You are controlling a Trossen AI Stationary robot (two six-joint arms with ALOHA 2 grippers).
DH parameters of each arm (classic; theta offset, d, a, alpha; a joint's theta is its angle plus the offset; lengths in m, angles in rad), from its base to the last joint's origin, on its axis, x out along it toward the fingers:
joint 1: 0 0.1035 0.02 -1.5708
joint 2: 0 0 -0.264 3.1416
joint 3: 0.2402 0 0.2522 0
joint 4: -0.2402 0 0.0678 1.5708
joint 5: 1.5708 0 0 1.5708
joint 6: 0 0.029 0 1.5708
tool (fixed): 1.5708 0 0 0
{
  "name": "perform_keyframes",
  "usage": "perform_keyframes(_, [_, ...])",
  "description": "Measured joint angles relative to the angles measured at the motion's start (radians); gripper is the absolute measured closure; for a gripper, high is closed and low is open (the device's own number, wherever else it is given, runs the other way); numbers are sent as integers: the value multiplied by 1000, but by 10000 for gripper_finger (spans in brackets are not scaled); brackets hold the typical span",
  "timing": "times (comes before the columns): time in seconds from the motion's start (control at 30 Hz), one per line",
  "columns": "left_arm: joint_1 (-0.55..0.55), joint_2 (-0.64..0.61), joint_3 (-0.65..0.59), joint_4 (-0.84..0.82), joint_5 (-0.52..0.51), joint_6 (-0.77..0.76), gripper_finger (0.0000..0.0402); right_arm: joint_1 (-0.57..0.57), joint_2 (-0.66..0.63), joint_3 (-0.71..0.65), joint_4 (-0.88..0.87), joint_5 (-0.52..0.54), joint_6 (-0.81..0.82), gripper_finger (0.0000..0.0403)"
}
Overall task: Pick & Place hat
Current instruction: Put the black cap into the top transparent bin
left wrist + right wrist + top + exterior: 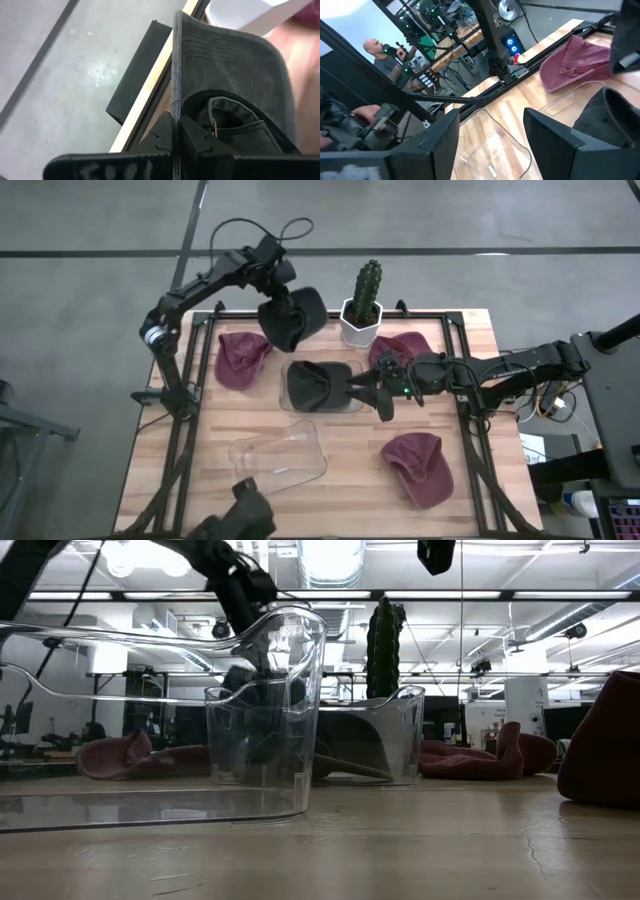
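A dark grey cap (291,316) hangs from my left gripper (272,298) above the table's far edge, next to the cactus pot (361,323). That gripper (174,131) is shut on it. A second dark cap (316,385) lies inside a clear bin (292,368) at mid-table. My right gripper (368,393) is open and level at that bin's right end. In its wrist view its fingers (490,135) stand apart, with the dark cap (606,118) beside them. Maroon caps lie at the left (240,358), the far right (402,346) and the near right (420,468). My left gripper pinches the grey cap's edge (174,114) between its two shut fingers (195,137), where the stitched brim (225,65) meets the crown. The cap is lifted clear of the table and hangs below the gripper, its back strap and buckle (215,128) showing inside.
A second clear bin (281,453) stands upright near the table's near edge and fills the low view's left (180,720). The cactus (366,285) stands tall at the far edge. Black frame rails (470,420) run along the table's sides. A person (382,60) shows beyond the table.
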Motion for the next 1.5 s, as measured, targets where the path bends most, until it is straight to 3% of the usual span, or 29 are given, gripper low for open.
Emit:
perform_keyframes(0.23, [-11, -129, 8, -18, 30, -27, 395, 0, 0, 0, 0, 6, -7, 188])
perform_keyframes(0.43, [-40, -224, 0, -18, 219, -172, 395, 0, 0, 0, -5, 26, -8, 188])
perform_keyframes(0.63, [-151, -266, -1, -19, 310, -234, 395, 0, 0, 0, 0, 25, 7, 188])
perform_keyframes(0.77, [-259, -264, -2, -20, 290, -214, 395, 5, -1, 5, 32, -46, 7, 188])
perform_keyframes(0.9, [-339, -247, -17, -17, 174, -152, 395, 17, -3, 14, 108, -138, -1, 188])
perform_keyframes(1.13, [-437, -172, -69, -12, 106, -130, 395, 28, -3, 39, 124, -147, -8, 188])
perform_keyframes(1.5, [-492, -22, -102, 33, 113, -124, 395, 35, -3, 39, 128, -137, -7, 188])
